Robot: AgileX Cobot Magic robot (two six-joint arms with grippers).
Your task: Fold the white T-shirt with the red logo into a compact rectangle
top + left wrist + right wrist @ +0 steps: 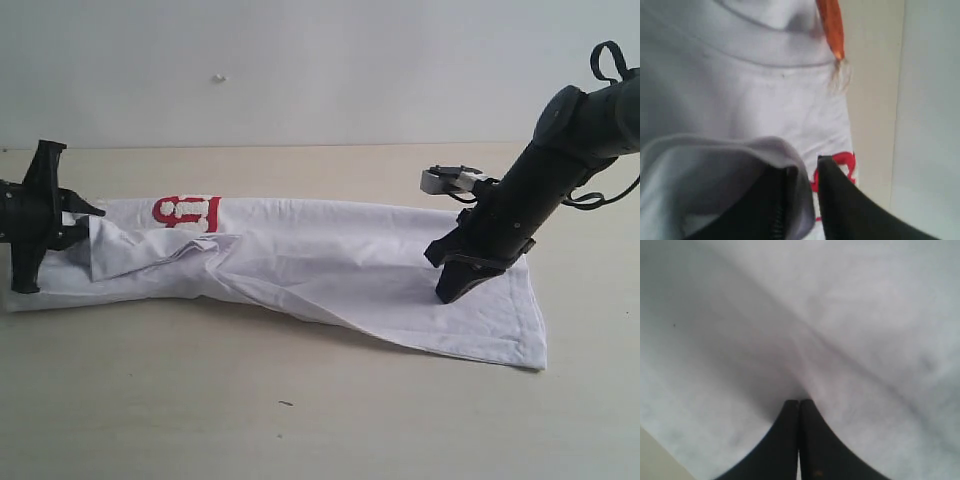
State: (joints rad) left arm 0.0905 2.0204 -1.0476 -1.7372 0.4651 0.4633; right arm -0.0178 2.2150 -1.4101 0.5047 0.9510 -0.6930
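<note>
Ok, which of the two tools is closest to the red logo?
The left tool, at the collar end of the white T-shirt, right beside the red logo. The right tool touches plain cloth at the opposite end.

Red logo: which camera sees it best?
The exterior view: the red logo shows plainly on the shirt, though partly hidden. The left wrist view catches only a red scrap by the left gripper. The right wrist view shows only plain shirt.
</note>
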